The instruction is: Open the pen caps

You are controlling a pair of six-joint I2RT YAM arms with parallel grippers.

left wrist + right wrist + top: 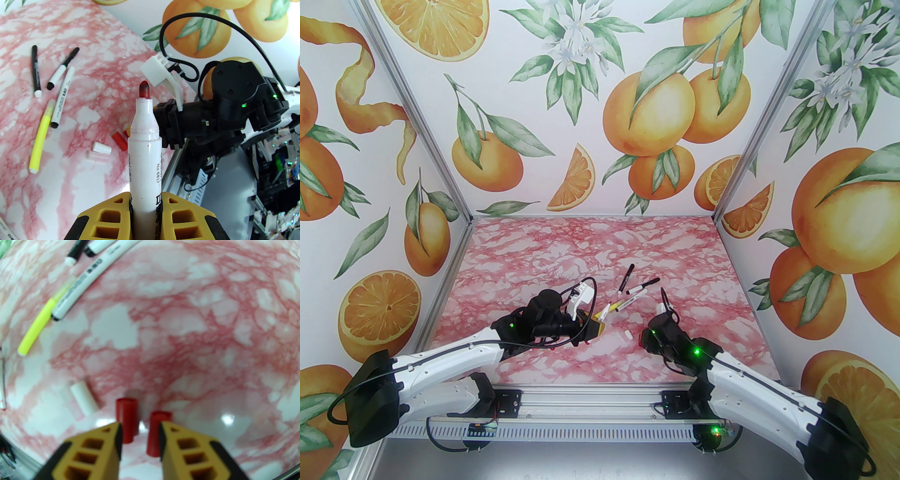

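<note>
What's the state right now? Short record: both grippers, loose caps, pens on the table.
left gripper: shut on white marker, red tip bare, no cap on it
right gripper: open, fingertips at the red caps
red caps: two, off, side by side on the table
white cap: loose on the table, left of the red caps
other pens: yellow pen and several black-and-white ones lying together
</note>
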